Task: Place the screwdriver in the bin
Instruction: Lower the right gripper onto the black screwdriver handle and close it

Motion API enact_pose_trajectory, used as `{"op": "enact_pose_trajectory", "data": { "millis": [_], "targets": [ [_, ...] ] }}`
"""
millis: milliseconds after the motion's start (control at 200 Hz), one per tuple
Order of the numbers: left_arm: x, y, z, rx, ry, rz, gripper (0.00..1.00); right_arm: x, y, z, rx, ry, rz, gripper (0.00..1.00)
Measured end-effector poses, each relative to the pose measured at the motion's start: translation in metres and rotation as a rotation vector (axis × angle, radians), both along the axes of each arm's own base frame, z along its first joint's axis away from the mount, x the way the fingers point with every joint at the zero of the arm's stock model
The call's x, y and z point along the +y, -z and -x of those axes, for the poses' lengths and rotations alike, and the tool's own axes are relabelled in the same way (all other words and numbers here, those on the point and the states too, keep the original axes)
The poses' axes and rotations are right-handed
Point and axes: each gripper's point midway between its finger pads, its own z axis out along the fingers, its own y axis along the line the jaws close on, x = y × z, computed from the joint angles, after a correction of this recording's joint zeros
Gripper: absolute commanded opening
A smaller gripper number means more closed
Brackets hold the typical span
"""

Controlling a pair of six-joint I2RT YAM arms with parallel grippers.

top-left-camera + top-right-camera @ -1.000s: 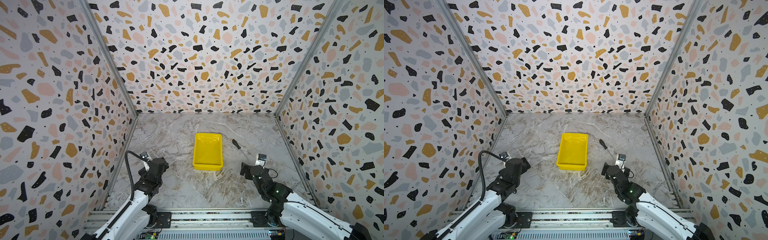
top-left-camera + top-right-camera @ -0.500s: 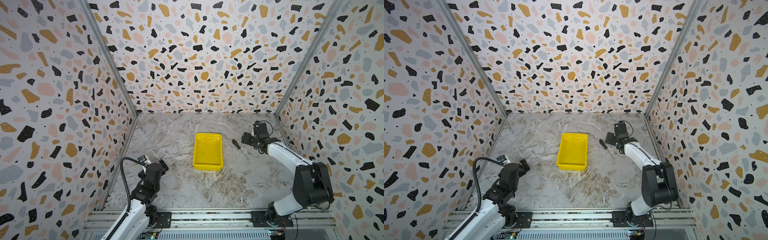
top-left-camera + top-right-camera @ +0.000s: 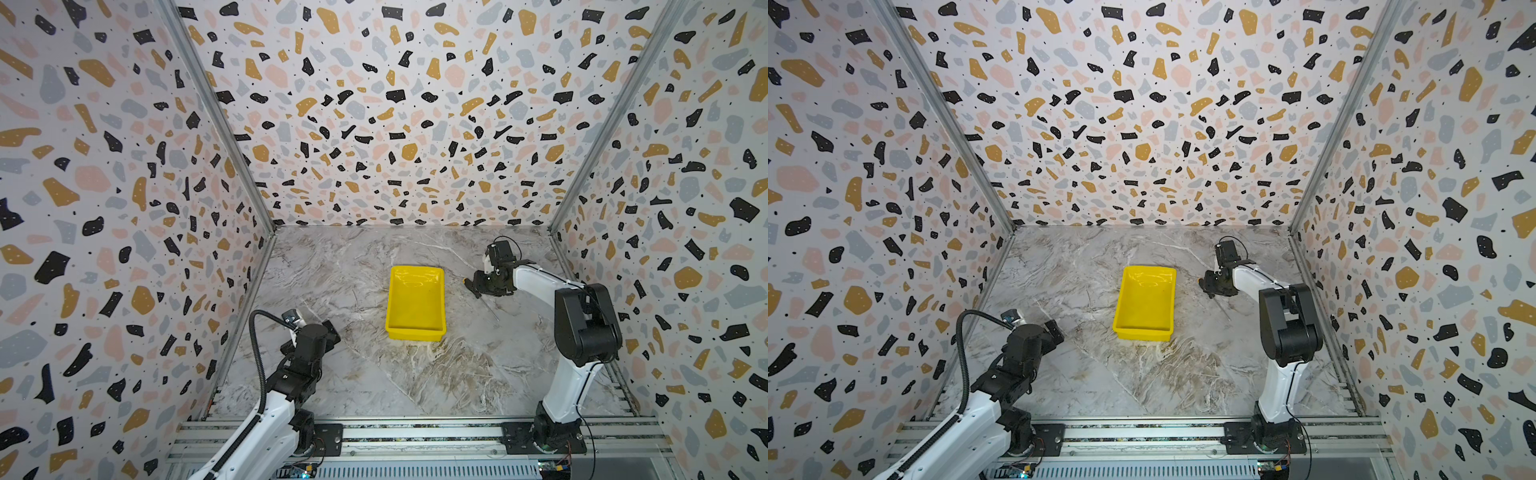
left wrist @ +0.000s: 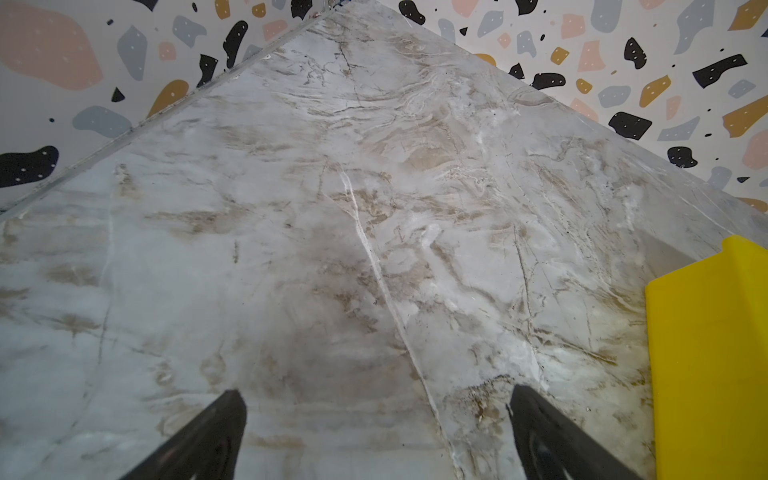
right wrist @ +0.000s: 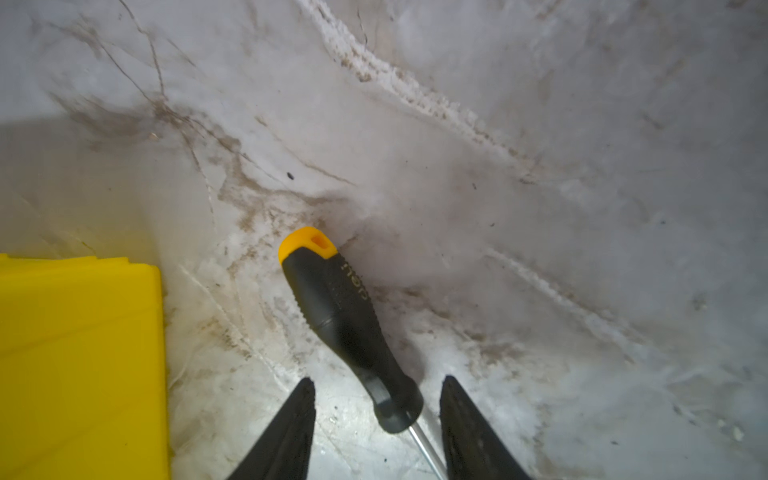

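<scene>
Black-handled, yellow-capped, steel-shafted screwdriver (image 5: 340,316) lay inside the open right claw (image 5: 377,379), straddled for pickup, not yet pinched; the shallow yellow plastic bin (image 5: 104,266) waited just beside it.

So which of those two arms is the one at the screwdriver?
The right arm: its jaws straddle the screwdriver lying beside the yellow bin. The left arm sits near the front, jaws open over bare table.

Overhead light is bright and even. My wrist views blur softly; glare streaks the bin's far inner wall.
</scene>
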Motion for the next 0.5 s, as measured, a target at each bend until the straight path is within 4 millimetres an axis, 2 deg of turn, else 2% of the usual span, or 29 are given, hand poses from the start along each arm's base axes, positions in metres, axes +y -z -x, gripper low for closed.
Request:
{"op": "enact_pose_trajectory", "data": {
  "millis": [180,315,501],
  "targets": [
    [0.0,0.0,0.0,-0.001,0.001,0.001,1.0,0.003,0.013,0.004,0.031,-0.018,0.014,0.42],
    [0.0,0.0,0.0,-0.002,0.001,0.001,1.0,0.003,0.016,0.005,0.036,-0.018,0.021,0.37],
    [0.0,-0.001,0.0,-0.004,0.001,0.002,1.0,0.001,0.018,0.004,0.036,-0.015,0.031,0.36]
  ]
}}
